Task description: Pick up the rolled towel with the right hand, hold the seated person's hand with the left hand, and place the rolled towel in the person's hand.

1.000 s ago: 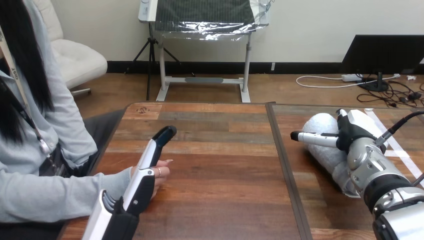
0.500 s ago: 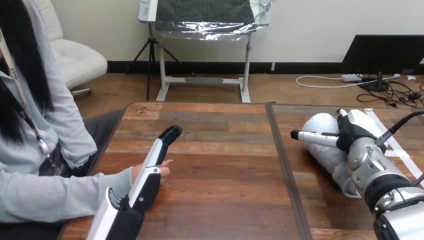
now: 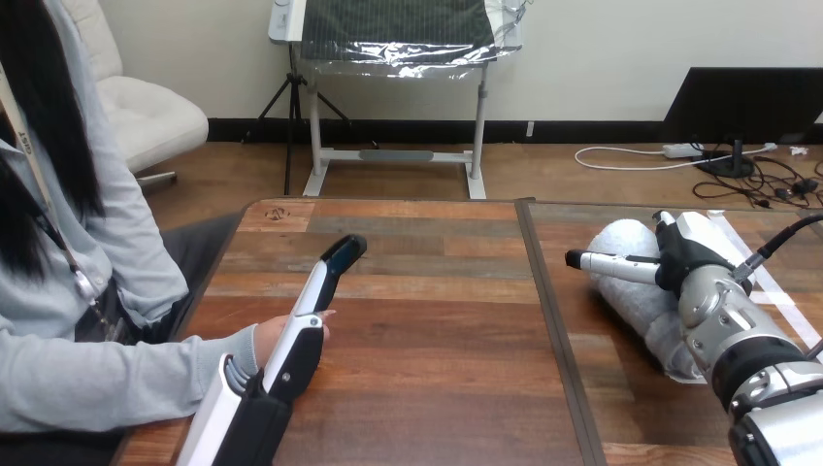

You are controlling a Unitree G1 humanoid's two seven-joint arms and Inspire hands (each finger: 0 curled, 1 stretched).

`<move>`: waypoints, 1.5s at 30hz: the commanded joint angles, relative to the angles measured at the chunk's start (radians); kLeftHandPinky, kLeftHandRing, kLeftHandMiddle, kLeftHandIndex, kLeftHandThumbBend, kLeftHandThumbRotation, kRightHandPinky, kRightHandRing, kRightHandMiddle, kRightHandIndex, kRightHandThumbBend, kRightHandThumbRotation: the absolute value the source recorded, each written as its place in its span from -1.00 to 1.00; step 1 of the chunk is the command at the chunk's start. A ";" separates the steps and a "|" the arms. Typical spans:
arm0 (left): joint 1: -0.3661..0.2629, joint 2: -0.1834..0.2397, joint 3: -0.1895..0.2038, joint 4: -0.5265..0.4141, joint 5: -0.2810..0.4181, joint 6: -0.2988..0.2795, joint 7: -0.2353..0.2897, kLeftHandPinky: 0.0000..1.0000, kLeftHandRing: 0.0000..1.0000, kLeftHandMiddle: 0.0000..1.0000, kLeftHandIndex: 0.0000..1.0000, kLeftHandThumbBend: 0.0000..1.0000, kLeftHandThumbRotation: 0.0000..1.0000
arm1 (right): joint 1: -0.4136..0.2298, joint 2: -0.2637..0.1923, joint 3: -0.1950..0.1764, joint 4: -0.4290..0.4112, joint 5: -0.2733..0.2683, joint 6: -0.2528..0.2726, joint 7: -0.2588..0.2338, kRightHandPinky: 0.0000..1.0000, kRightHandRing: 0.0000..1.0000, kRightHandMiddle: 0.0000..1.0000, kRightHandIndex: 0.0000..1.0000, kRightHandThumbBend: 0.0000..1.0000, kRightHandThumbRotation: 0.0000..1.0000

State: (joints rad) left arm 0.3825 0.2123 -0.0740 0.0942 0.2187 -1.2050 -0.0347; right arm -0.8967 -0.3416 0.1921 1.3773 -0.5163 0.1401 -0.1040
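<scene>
Head view: the left hand (image 3: pixel 294 357) lies with straight, ungripping fingers (image 3: pixel 325 282) over the person's hand (image 3: pixel 267 337) on the brown wooden table (image 3: pixel 427 320). Well apart from them, the fluffy white rolled towel (image 3: pixel 621 241) lies under the right hand (image 3: pixel 694 257); whether that hand grips it cannot be told.

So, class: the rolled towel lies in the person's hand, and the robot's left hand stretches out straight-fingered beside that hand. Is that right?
Not quite. The head view shows the rolled towel lying on the table at the right, under the robot's right hand, not in the person's hand. The left hand does stretch out straight-fingered beside that hand.
</scene>
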 commanded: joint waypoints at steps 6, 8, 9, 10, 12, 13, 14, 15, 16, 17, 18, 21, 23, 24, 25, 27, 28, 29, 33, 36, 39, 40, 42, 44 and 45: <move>-0.081 -0.016 -0.006 0.039 -0.011 -0.018 0.003 1.00 1.00 1.00 1.00 1.00 0.55 | -0.056 -0.016 -0.004 -0.002 0.012 -0.017 0.025 -0.97 0.91 1.00 1.00 1.00 0.44; -0.084 -0.017 -0.002 0.043 -0.005 -0.022 0.004 1.00 1.00 1.00 1.00 1.00 0.56 | -0.061 -0.019 -0.006 -0.003 0.014 -0.019 0.024 -0.88 0.89 1.00 1.00 1.00 0.45; -0.087 -0.016 0.001 0.046 -0.001 -0.025 0.004 1.00 1.00 1.00 1.00 1.00 0.56 | -0.068 -0.024 -0.004 -0.004 0.013 -0.020 0.022 -0.80 0.89 1.00 1.00 1.00 0.45; -0.088 -0.016 0.002 0.048 0.001 -0.026 0.004 1.00 1.00 1.00 1.00 1.00 0.57 | -0.072 -0.027 -0.002 -0.005 0.012 -0.021 0.021 -0.56 0.89 1.00 1.00 1.00 0.48; -0.091 -0.016 0.005 0.052 0.005 -0.029 0.004 1.00 1.00 1.00 1.00 1.00 0.57 | -0.079 -0.032 -0.002 -0.007 0.013 -0.023 0.021 -0.33 0.88 1.00 1.00 1.00 0.49; -0.091 -0.016 0.006 0.053 0.006 -0.031 0.004 1.00 1.00 1.00 1.00 1.00 0.57 | -0.081 -0.034 -0.004 -0.007 0.015 -0.024 0.022 -0.24 0.89 1.00 1.00 1.00 0.49; -0.093 -0.017 0.006 0.055 0.008 -0.031 0.004 1.00 1.00 1.00 1.00 1.00 0.58 | -0.083 -0.035 -0.005 -0.008 0.017 -0.024 0.022 -0.16 0.90 1.00 1.00 1.00 0.50; -0.094 -0.018 0.006 0.057 0.008 -0.032 0.004 1.00 1.00 1.00 1.00 1.00 0.58 | -0.089 -0.038 -0.013 -0.009 0.025 -0.021 0.025 -0.10 0.90 1.00 1.00 1.00 0.50; -0.095 -0.019 0.006 0.058 0.008 -0.032 0.004 1.00 1.00 1.00 1.00 1.00 0.58 | -0.094 -0.040 -0.018 -0.010 0.031 -0.019 0.027 -0.06 0.91 1.00 1.00 1.00 0.50; -0.097 -0.020 0.006 0.060 0.008 -0.031 0.004 1.00 1.00 1.00 1.00 1.00 0.58 | -0.097 -0.042 -0.022 -0.010 0.035 -0.018 0.028 -0.02 0.91 1.00 1.00 1.00 0.50; -0.100 -0.020 0.004 0.064 0.006 -0.034 0.004 1.00 1.00 1.00 1.00 1.00 0.59 | -0.102 -0.046 -0.025 -0.011 0.037 -0.018 0.028 0.02 0.91 1.00 1.00 1.00 0.49; -0.107 -0.018 -0.001 0.072 -0.001 -0.041 0.002 1.00 1.00 1.00 1.00 1.00 0.59 | -0.114 -0.058 -0.030 -0.014 0.044 -0.023 0.028 0.06 0.90 1.00 1.00 1.00 0.49; -0.114 -0.016 -0.006 0.078 -0.006 -0.043 0.000 1.00 1.00 1.00 1.00 1.00 0.58 | -0.121 -0.066 -0.033 -0.016 0.050 -0.027 0.031 0.07 0.89 1.00 1.00 1.00 0.49; -0.115 -0.018 -0.004 0.081 -0.004 -0.045 0.000 1.00 1.00 1.00 1.00 1.00 0.58 | -0.126 -0.072 -0.033 -0.017 0.052 -0.031 0.034 0.07 0.89 1.00 1.00 1.00 0.49; -0.116 -0.019 -0.002 0.082 -0.001 -0.047 0.001 1.00 1.00 1.00 1.00 1.00 0.57 | -0.129 -0.075 -0.033 -0.018 0.053 -0.033 0.036 0.07 0.88 1.00 1.00 1.00 0.49; -0.118 -0.022 0.001 0.087 0.003 -0.050 0.003 1.00 1.00 1.00 1.00 1.00 0.57 | -0.137 -0.083 -0.031 -0.020 0.055 -0.036 0.039 0.08 0.88 0.99 1.00 1.00 0.50; -0.120 -0.023 0.002 0.090 0.004 -0.051 0.003 1.00 1.00 1.00 1.00 1.00 0.57 | -0.140 -0.086 -0.030 -0.020 0.055 -0.036 0.040 0.09 0.86 0.99 1.00 1.00 0.51; -0.121 -0.023 0.003 0.093 0.005 -0.052 0.004 1.00 1.00 1.00 1.00 1.00 0.57 | -0.142 -0.088 -0.029 -0.021 0.055 -0.037 0.040 0.09 0.86 0.99 1.00 1.00 0.51; -0.127 -0.017 -0.002 0.102 -0.001 -0.058 0.000 1.00 1.00 1.00 1.00 1.00 0.57 | -0.157 -0.103 -0.026 -0.025 0.054 -0.046 0.046 0.16 0.84 0.98 1.00 1.00 0.52; -0.131 -0.012 -0.010 0.107 -0.010 -0.060 -0.004 1.00 1.00 1.00 1.00 1.00 0.57 | -0.167 -0.111 -0.022 -0.026 0.051 -0.046 0.049 0.25 0.81 0.97 1.00 1.00 0.53; -0.134 -0.013 -0.008 0.112 -0.009 -0.062 -0.004 1.00 1.00 1.00 1.00 1.00 0.55 | -0.176 -0.118 -0.013 -0.027 0.043 -0.045 0.050 0.31 0.78 0.95 1.00 1.00 0.56; -0.134 -0.015 -0.005 0.112 -0.004 -0.062 -0.003 1.00 1.00 1.00 1.00 1.00 0.54 | -0.179 -0.121 -0.010 -0.027 0.039 -0.047 0.050 0.31 0.77 0.93 1.00 1.00 0.57; -0.135 -0.019 0.002 0.114 0.004 -0.065 -0.001 1.00 1.00 1.00 1.00 1.00 0.54 | -0.186 -0.128 -0.006 -0.028 0.036 -0.050 0.053 0.30 0.74 0.89 1.00 1.00 0.59; -0.137 -0.020 0.006 0.117 0.009 -0.068 0.000 1.00 1.00 1.00 1.00 1.00 0.54 | -0.190 -0.132 -0.004 -0.029 0.036 -0.052 0.056 0.26 0.70 0.84 0.99 1.00 0.61; -0.140 -0.022 0.009 0.121 0.012 -0.071 0.002 1.00 1.00 1.00 1.00 1.00 0.54 | -0.193 -0.136 -0.007 -0.030 0.040 -0.055 0.060 0.25 0.68 0.82 0.99 1.00 0.62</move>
State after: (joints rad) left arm 0.3014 0.1951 -0.0723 0.2007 0.2275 -1.2520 -0.0375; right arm -0.9685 -0.4425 0.1795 1.3779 -0.4708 0.1120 -0.0486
